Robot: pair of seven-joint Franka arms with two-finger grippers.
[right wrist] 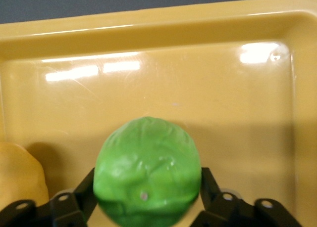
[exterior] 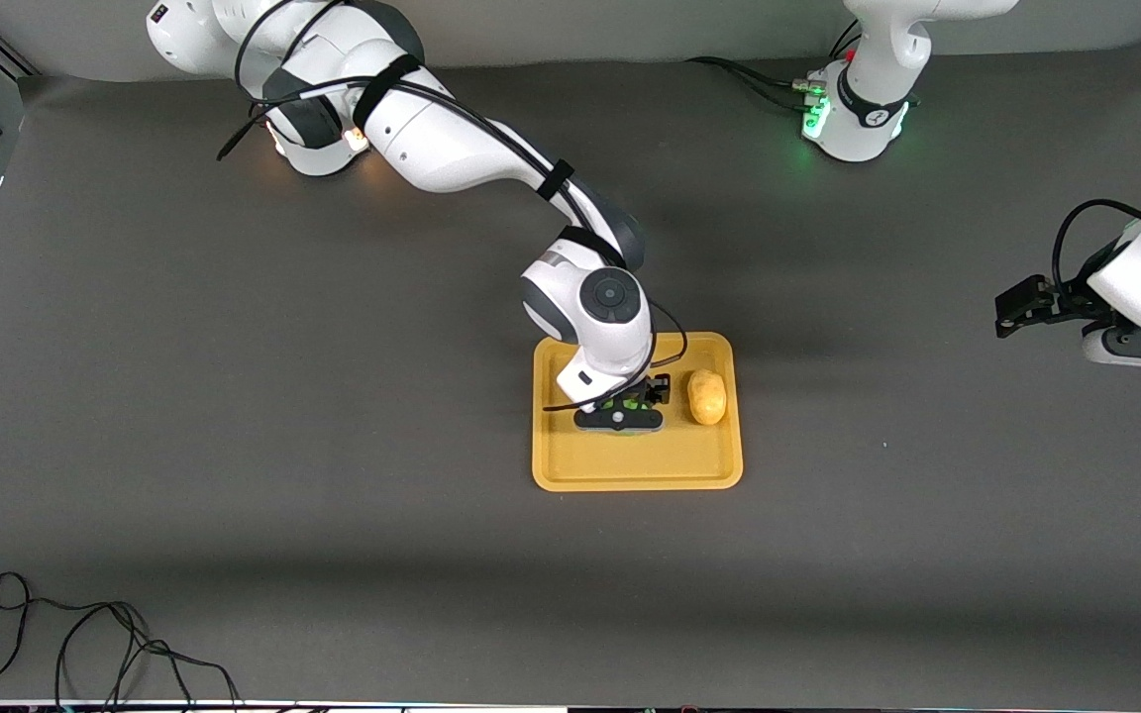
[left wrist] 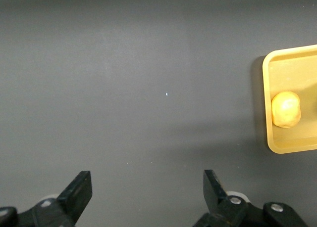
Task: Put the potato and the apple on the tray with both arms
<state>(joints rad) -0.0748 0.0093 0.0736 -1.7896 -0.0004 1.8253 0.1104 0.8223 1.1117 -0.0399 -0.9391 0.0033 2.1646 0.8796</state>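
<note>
Potato point(exterior: 706, 396) lies on the tray point(exterior: 630, 465), its long axis running from the robots' bases toward the front camera, close by the rim at the left arm's end. Just beside it, the right gripper point(exterior: 619, 414) is down in the tray, releasing the apple point(right wrist: 147, 171), fingers point(right wrist: 79, 195) opening on both sides. Well apart, the left gripper point(left wrist: 147, 192) hangs released, jaws spread wide over bare table point(exterior: 234, 396), waiting. Loose black cable point(exterior: 85, 644) sits at the table's near edge.
</note>
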